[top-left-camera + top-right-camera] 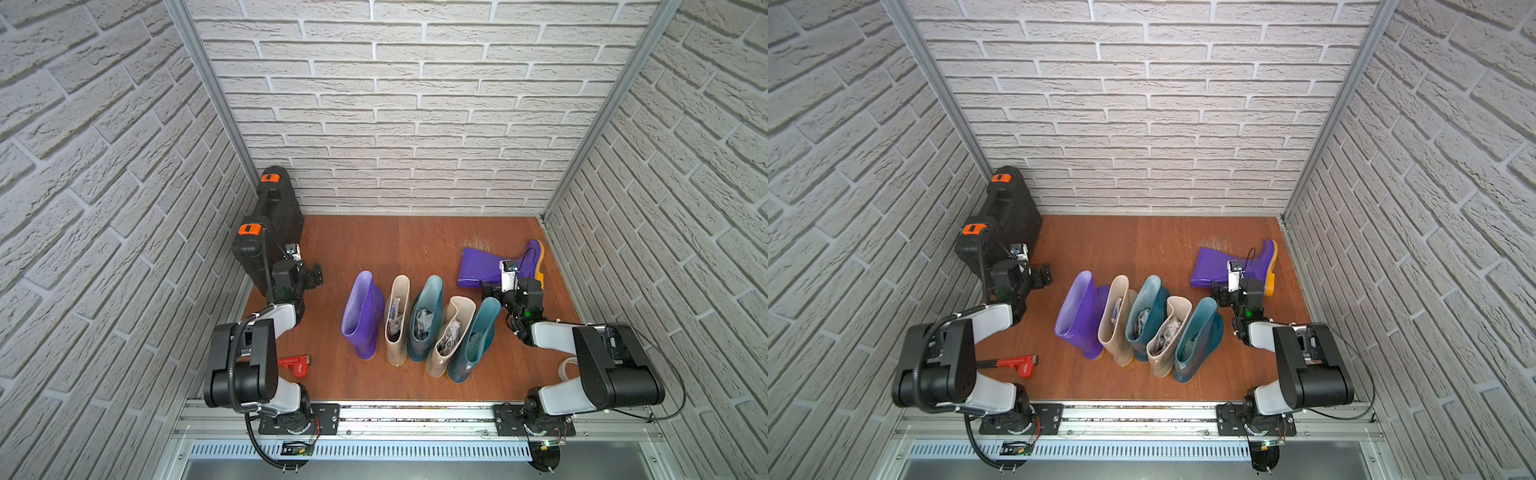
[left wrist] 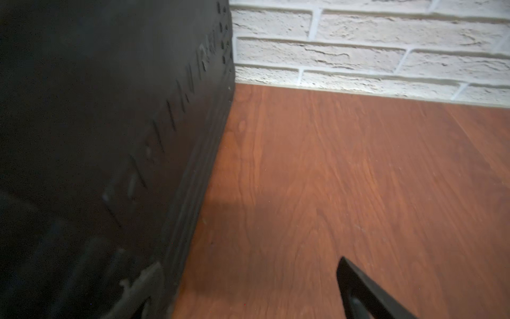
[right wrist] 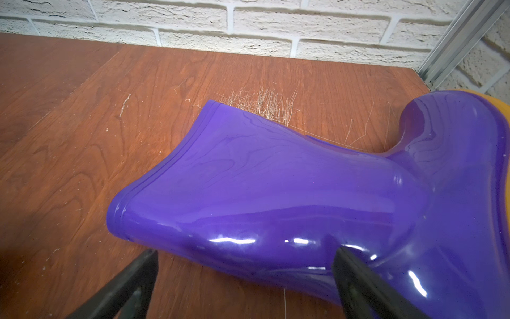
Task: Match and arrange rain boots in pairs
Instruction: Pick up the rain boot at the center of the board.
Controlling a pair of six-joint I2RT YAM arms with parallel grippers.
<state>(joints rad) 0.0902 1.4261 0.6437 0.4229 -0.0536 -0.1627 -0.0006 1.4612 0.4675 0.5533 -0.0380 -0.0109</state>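
Note:
Five rain boots stand in a row mid-floor: purple (image 1: 362,316), beige (image 1: 397,320), teal (image 1: 424,320), beige (image 1: 451,332) and teal (image 1: 478,336). Another purple boot (image 1: 482,268) (image 3: 276,187) lies on its side at the back right, orange sole toward the right wall. My right gripper (image 1: 490,286) (image 3: 245,251) is open just in front of this boot's shaft, one finger (image 3: 347,276) over the glossy rubber and one over the floor, with no grip. My left gripper (image 1: 316,274) (image 2: 247,265) is open over bare floor beside the black case, holding nothing.
A black hard case (image 1: 270,224) (image 2: 110,138) with orange latches stands against the left wall. A red pipe wrench (image 1: 295,365) lies at the front left, partly under my left arm. Brick walls close three sides; a metal rail (image 1: 415,415) runs along the front.

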